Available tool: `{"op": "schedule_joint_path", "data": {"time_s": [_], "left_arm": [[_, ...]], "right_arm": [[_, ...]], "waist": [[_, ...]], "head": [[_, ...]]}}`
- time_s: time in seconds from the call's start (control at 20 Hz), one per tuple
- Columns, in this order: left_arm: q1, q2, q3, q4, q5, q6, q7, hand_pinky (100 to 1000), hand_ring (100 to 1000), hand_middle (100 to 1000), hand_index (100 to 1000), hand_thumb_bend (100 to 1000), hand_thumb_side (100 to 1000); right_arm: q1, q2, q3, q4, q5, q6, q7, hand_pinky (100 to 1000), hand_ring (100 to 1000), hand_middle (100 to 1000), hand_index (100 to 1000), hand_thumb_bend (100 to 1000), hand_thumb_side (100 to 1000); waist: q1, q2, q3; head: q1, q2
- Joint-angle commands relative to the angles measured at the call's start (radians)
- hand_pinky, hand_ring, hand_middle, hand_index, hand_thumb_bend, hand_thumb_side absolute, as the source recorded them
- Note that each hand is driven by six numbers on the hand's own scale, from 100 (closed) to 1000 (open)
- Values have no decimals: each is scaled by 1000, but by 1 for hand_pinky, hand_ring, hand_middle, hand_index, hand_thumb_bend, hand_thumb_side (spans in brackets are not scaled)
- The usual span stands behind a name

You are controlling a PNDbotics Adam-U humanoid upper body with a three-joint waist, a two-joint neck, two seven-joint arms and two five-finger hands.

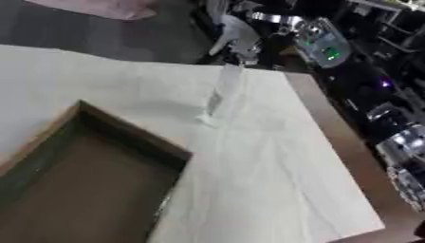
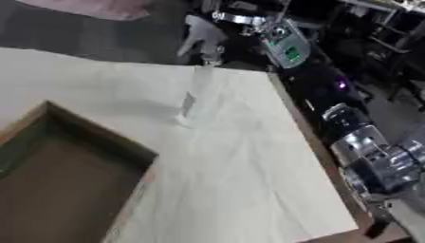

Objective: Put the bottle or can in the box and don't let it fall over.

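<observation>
A clear plastic bottle [image 1: 222,92] stands upright on the white-covered table [image 1: 274,161], a little beyond the far right corner of the box. The open cardboard box [image 1: 91,185] fills the lower left and nothing shows inside it. My right arm runs up the right side past the table's edge. Its hand [image 1: 235,37] hangs just over the bottle's top, at the table's far edge. The picture is blurred there, so whether the hand touches the bottle is unclear. My left hand is nowhere in either view.
The table's brown right edge [image 1: 340,133] runs close beside my right arm's silver joints [image 2: 374,156]. Dark equipment stands beyond the far edge, and the green-lit panel is part of my right arm. White cloth stretches from the box to the right edge.
</observation>
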Motion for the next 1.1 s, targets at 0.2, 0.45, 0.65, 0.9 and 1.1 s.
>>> {"op": "schedule_joint_path", "data": {"time_s": [0.2,0.45,0.65,0.9,1.1], "left_arm": [[-12,3,4,-20,-3,5,-3,582,748,666,904,115,778],[-13,2,5,-20,-5,8,-3,583,748,666,904,116,778],[-14,2,5,-20,-4,8,-4,583,748,666,903,117,778],[-16,2,5,-20,-2,8,-8,583,748,666,901,116,777],[-17,2,5,-20,-1,8,-10,584,748,666,900,116,777]], "right_arm": [[-17,-43,-12,-15,9,-117,97,269,1000,519,707,269,254],[-14,-44,-10,-17,0,-107,81,223,1000,492,682,172,189],[-13,-46,-9,-20,5,-108,74,218,996,487,676,167,194],[-12,-46,-9,-22,13,-115,69,207,991,481,670,149,180],[-13,-46,-10,-22,3,-114,65,173,974,462,650,100,152]], "waist": [[7,-13,-3],[5,-12,-2],[5,-12,-2],[5,-11,-1],[6,-9,0]], "head": [[-4,-9],[-6,-11],[-5,-12],[-7,-14],[-10,-14]]}}
